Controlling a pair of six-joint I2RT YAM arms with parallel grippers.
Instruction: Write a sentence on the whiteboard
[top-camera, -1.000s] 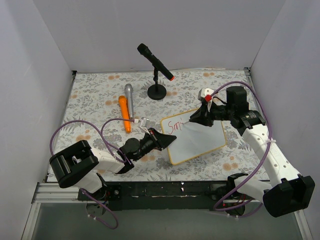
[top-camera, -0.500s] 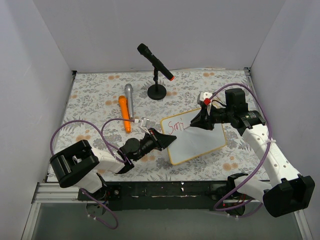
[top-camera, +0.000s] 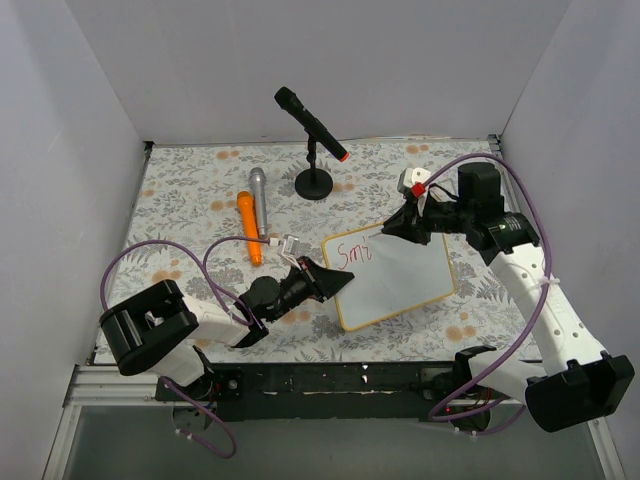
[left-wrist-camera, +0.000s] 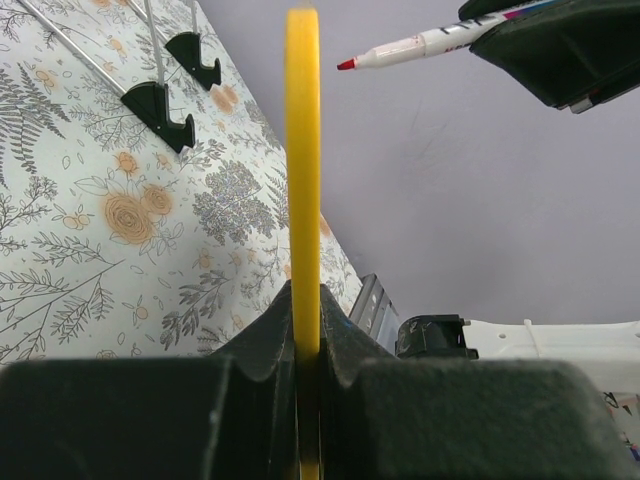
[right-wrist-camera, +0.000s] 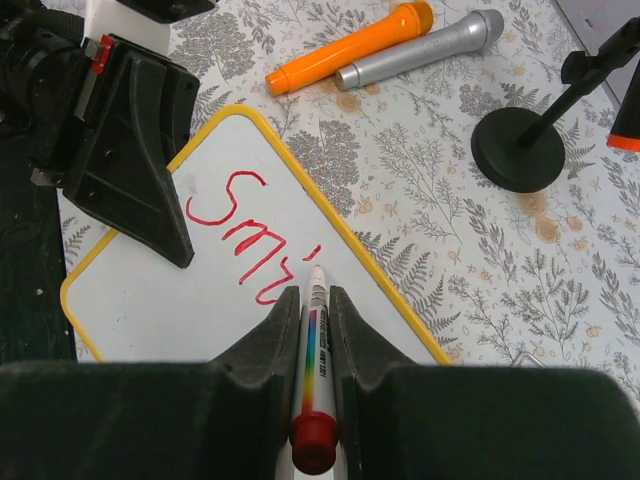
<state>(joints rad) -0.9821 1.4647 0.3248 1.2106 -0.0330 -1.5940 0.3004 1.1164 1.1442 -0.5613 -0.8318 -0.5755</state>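
Right end effector (top-camera: 403, 225), pinching the red marker (right-wrist-camera: 314, 325), has drawn back toward the far edge since a second ago, tip apparently lifted clear; the sentence (right-wrist-camera: 243, 228) has grown from "Sm" to "Smi"; the whiteboard (top-camera: 400, 280) is held above the tabletop (top-camera: 190, 190), its yellow rim clamped by the left end effector (top-camera: 338, 282); judged barely begun, most words unwritten.

Two arms (top-camera: 545, 310) — white links, black joints, looping purple cables (top-camera: 160, 243).
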